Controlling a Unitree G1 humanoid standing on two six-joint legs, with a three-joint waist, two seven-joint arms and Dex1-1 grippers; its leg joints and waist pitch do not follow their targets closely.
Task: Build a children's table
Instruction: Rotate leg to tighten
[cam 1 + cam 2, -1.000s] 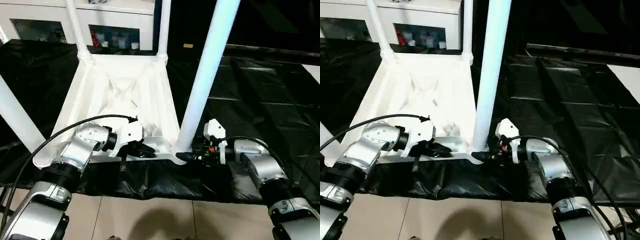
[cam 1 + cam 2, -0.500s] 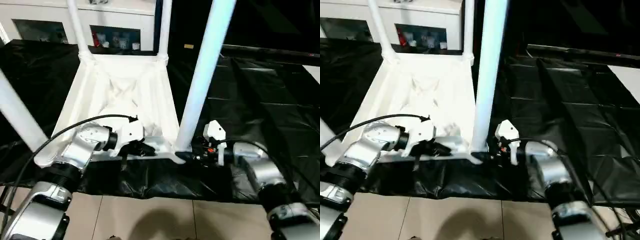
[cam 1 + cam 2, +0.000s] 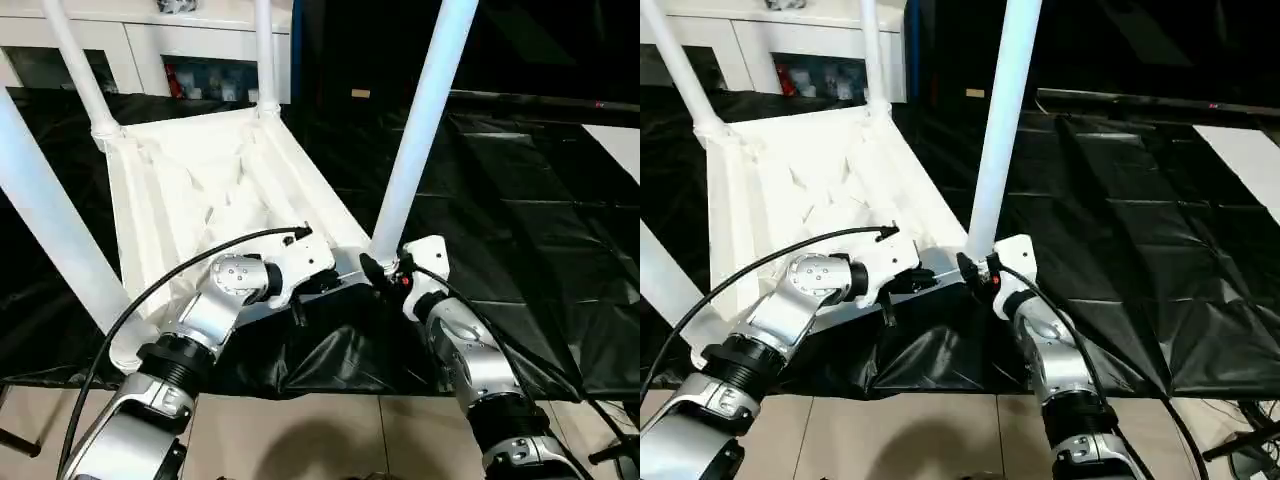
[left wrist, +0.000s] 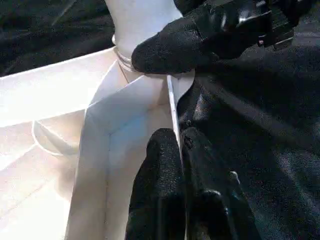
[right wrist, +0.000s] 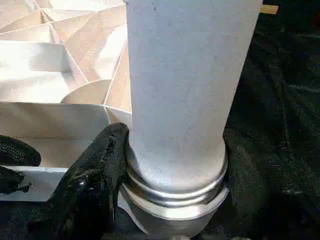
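Observation:
The children's table lies upside down on the black cloth, its ribbed white top point(image 3: 200, 190) facing up with legs standing in the corner sockets. My left gripper point(image 3: 322, 285) is shut on the top's near rim point(image 4: 172, 100), one finger on each side of the thin wall. My right gripper point(image 3: 380, 268) is shut around the base of the near right leg point(image 3: 420, 130), just above its socket; its black fingers point(image 5: 95, 180) hug the leg point(image 5: 185, 75). The near left leg point(image 3: 45, 230) rises at the picture's left edge, and two far legs point(image 3: 265, 50) stand at the back.
The black-draped table point(image 3: 540, 200) stretches to the right and back. Its cloth is bunched up point(image 3: 330, 350) at the front edge under the grippers. A white glass-door cabinet point(image 3: 180, 40) stands behind. Tiled floor point(image 3: 330, 440) lies below. A black cable point(image 3: 180, 275) arcs over my left forearm.
The overturned table has swung round on the cloth, its near right corner moving away from me. Both grippers kept their holds, the right forearm now reaching up from below. The camera shifted too.

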